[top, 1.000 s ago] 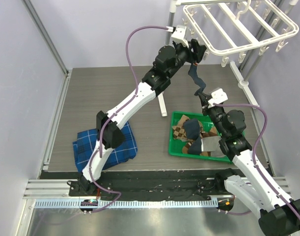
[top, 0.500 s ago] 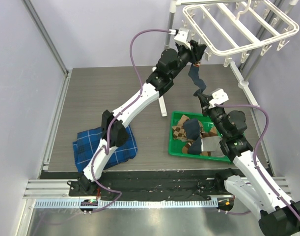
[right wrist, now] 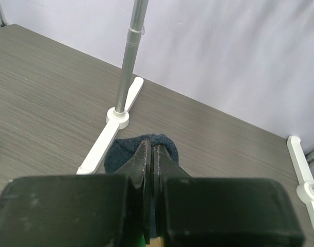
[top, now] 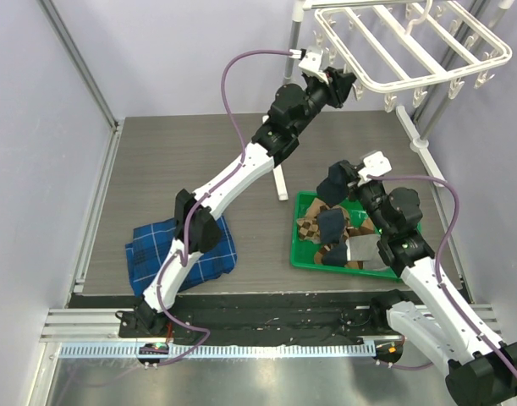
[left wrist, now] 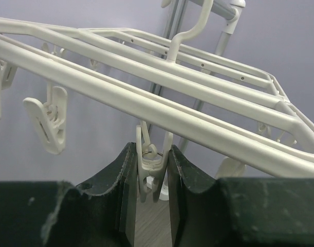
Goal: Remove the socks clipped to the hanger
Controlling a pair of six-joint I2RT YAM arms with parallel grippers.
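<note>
The left end effector [top: 343, 85] is reaching up at the upper centre-right of the overhead view, at the near-left corner of the hanger [left wrist: 95, 85], the white frame filling the upper right. In the left wrist view its two fingers [left wrist: 123, 190] are pressing from both sides on one small white clip [left wrist: 151, 172] that is dangling under a crossbar, so the end effector is closed on that clip. The right end effector [top: 349, 180] is hanging at centre right, just above the far edge of the green tray [top: 297, 237]. Its fingers are pinched almost together on a dark navy sock [top: 332, 181], which is bunching beside the fingertips; in the right wrist view the sock's rounded end is showing beyond them. The tray is sitting on the desk [top: 182, 169] at lower centre-right and is holding a heap of socks: a brown argyle sock [top: 307, 228] at its left, a second navy sock [top: 330, 222] beside it, and a grey sock [top: 365, 248] toward the right. A folded blue plaid cloth [top: 152, 245] is lying on the desk at lower left, well apart from the tray.
</note>
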